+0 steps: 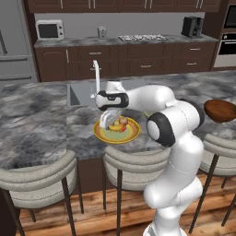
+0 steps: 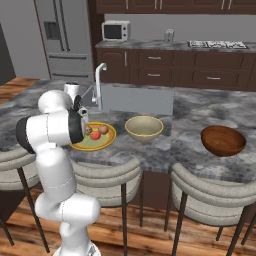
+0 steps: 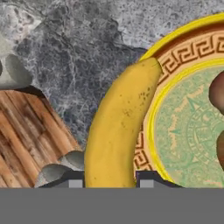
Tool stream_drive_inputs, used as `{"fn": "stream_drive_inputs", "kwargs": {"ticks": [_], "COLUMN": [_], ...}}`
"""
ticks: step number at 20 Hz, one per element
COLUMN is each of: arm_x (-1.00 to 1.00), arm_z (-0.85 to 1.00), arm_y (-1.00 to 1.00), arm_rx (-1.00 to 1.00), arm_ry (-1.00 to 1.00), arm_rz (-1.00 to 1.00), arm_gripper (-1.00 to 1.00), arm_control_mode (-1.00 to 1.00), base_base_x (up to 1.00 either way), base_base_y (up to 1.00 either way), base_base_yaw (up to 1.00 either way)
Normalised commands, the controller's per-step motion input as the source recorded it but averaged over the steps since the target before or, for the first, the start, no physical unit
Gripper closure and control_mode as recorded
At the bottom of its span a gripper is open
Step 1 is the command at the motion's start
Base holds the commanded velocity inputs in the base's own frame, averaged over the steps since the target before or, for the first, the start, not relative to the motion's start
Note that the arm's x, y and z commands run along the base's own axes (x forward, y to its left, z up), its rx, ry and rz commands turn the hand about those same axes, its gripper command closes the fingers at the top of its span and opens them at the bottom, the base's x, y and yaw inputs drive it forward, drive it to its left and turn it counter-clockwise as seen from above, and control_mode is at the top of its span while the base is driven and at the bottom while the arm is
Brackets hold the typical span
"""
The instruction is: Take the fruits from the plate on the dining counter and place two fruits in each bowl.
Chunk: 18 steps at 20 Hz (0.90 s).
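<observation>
Held in the gripper above the plate's [image 3: 192,48] patterned rim, the yellow banana [image 3: 118,127] runs down between the two dark fingertips [image 3: 72,180], one on each side of it. Brownish round fruits [image 3: 217,92] sit further in on the pale green centre. The plate rests on the grey marbled dining counter [image 1: 37,120], near its front edge, just before the sink [image 2: 135,97] and white tap [image 2: 99,82]. Cream-yellow bowl [image 2: 144,128] just beside the plate; reddish-brown bowl [image 2: 223,140] well apart. Grey stools [image 1: 39,177] below.
</observation>
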Motion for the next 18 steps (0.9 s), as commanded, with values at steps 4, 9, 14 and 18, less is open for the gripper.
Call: {"fn": "stream_drive_inputs", "kwargs": {"ticks": [4, 9, 14, 18], "arm_x": [-0.54, -0.02, 0.18, 0.37], "arm_z": [0.97, 0.31, 0.24, 0.37], "arm_y": [-0.21, -0.93, -1.00, -0.99], "arm_rx": [-0.01, -0.01, 0.00, -0.04], "arm_ry": [0.00, 0.02, 0.02, 0.07], "arm_rz": [-0.21, -0.39, -0.36, -0.36], "arm_gripper": [1.00, 1.00, 1.00, 1.00], "arm_control_mode": [-1.00, -1.00, -1.00, -1.00], "base_base_x": [0.00, 0.00, 0.00, 0.00], "base_base_y": [0.00, 0.00, 0.00, 0.00], "base_base_yaw": [0.00, 0.00, 0.00, 0.00]}}
